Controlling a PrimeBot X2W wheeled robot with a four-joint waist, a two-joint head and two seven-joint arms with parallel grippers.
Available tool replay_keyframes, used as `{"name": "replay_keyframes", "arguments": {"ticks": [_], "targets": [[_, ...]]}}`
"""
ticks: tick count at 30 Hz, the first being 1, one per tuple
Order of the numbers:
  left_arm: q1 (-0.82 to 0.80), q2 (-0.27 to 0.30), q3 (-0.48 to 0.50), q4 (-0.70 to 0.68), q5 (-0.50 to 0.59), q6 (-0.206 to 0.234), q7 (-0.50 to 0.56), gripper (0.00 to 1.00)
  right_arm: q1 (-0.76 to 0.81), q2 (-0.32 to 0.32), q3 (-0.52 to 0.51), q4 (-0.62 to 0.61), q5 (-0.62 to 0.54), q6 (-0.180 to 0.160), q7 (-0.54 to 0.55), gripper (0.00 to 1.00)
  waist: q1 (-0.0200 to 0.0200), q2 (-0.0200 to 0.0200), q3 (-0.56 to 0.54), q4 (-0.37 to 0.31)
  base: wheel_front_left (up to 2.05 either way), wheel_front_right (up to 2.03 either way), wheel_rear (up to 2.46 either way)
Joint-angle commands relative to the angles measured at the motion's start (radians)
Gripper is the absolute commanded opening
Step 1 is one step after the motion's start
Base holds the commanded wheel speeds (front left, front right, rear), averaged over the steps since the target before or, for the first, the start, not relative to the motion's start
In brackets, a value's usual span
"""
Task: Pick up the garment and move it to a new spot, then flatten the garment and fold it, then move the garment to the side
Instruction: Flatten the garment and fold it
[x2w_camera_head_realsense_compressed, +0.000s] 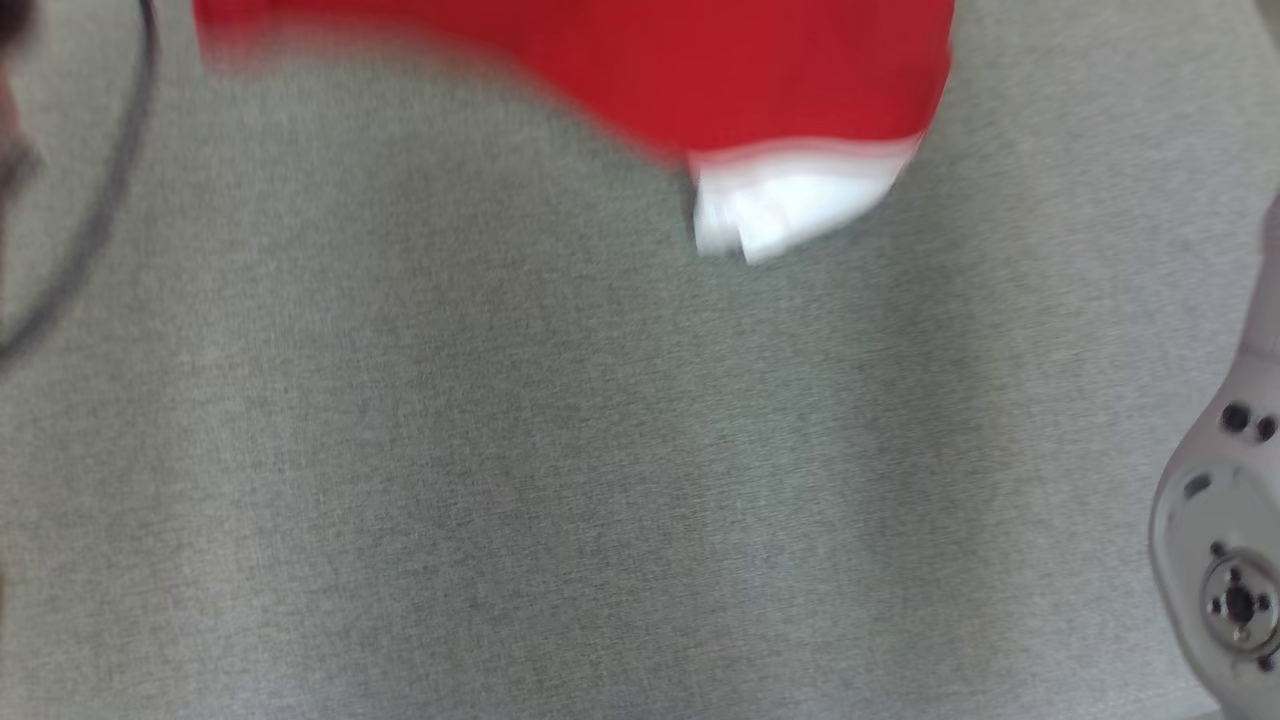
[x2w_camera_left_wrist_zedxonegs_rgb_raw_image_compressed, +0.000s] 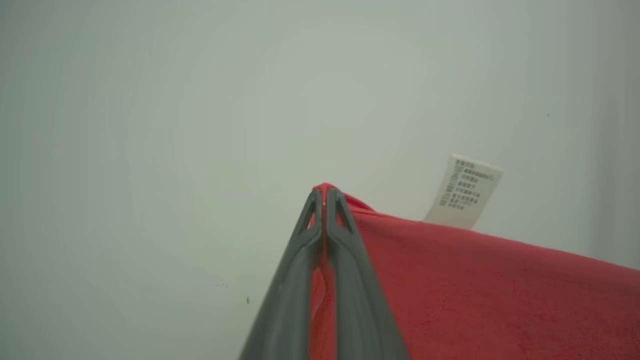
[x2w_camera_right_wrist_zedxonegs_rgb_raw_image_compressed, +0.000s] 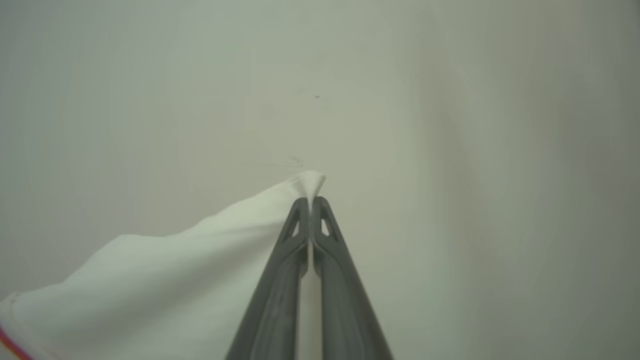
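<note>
1. Closest to the left wrist camera is the left gripper (x2w_camera_left_wrist_zedxonegs_rgb_raw_image_compressed: 325, 192). Its two dark fingers (x2w_camera_left_wrist_zedxonegs_rgb_raw_image_compressed: 350, 280) are pressed tight together, and a red corner of the garment (x2w_camera_left_wrist_zedxonegs_rgb_raw_image_compressed: 475, 280) is pinched between them.
2. Red cloth spreads from that pinch to the lower right of that view. A white care label (x2w_camera_left_wrist_zedxonegs_rgb_raw_image_compressed: 464, 190) with tiny print sticks up from the cloth's top edge.
3. In the right wrist view, the right gripper (x2w_camera_right_wrist_zedxonegs_rgb_raw_image_compressed: 311, 200) is squeezed tight too. It holds a white corner of the garment (x2w_camera_right_wrist_zedxonegs_rgb_raw_image_compressed: 175, 270). White cloth runs off to the lower left, with a thin red edge in the bottom left corner.
4. Behind both grippers is a plain, pale grey-green background (x2w_camera_left_wrist_zedxonegs_rgb_raw_image_compressed: 175, 125) with a few tiny dark specks. I cannot tell if it is a wall or a table.
5. The head view is blurry. The garment (x2w_camera_head_realsense_compressed: 650, 70) is at the top edge, mostly red, with a white piece hanging at its lower right end.
6. Below the garment, a grey woven surface (x2w_camera_head_realsense_compressed: 500, 450) spreads wide, flat and smooth.
7. A dark cable (x2w_camera_head_realsense_compressed: 120, 170) curves down the left side of the head view. A pale, round part of a robot arm (x2w_camera_head_realsense_compressed: 1225, 540) shows at the right edge.
</note>
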Motion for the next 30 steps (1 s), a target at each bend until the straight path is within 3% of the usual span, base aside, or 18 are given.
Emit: {"name": "replay_keyframes", "arguments": {"ticks": [1,5,9,15,19,25,28,30], "targets": [[-0.073,-0.043,0.039,0.001,-0.026,-0.017,-0.065,0.00,-0.046,0.003,0.001,-0.017,-0.072,-0.002,-0.068,0.00,-0.0004,-0.0003,0.056,0.026,0.00,0.00,0.00],[-0.168,-0.114,0.076,-0.014,-0.071,-0.101,-0.108,0.00,-0.134,-0.005,0.008,-0.101,-0.145,-0.002,-0.120,0.00,-0.0004,-0.0003,0.063,0.039,0.00,0.00,0.00],[-0.131,-0.115,0.085,0.010,-0.059,-0.152,-0.116,0.00,-0.135,-0.025,0.057,-0.238,-0.137,-0.002,-0.122,0.00,-0.0004,-0.0003,0.079,0.048,0.00,0.00,0.00],[0.059,-0.038,0.092,0.076,-0.019,-0.206,-0.120,0.00,0.035,-0.084,0.214,-0.122,-0.112,-0.002,-0.120,0.00,-0.0004,-0.0003,0.099,0.036,0.00,0.00,0.00],[0.187,-0.021,0.127,0.086,-0.036,-0.221,-0.121,0.00,0.120,-0.103,0.292,-0.047,-0.061,-0.002,-0.101,0.00,-0.0004,-0.0003,0.097,0.029,0.00,0.00,0.00],[0.469,-0.002,0.134,0.023,-0.060,-0.265,-0.120,0.00,0.290,-0.175,0.458,-0.050,0.102,-0.002,0.041,0.00,-0.0004,-0.0003,0.048,0.030,0.00,0.00,0.00],[0.634,-0.028,0.120,-0.036,-0.077,-0.272,-0.121,0.00,0.425,-0.253,0.551,-0.113,0.205,-0.002,0.208,0.00,-0.0004,-0.0003,-0.007,0.046,0.00,0.00,0.00],[0.736,-0.036,0.100,-0.056,-0.065,-0.276,-0.121,0.00,0.511,-0.308,0.531,-0.205,0.296,-0.003,0.311,0.00,-0.0004,-0.0003,-0.046,0.062,0.00,0.00,0.00]]}}
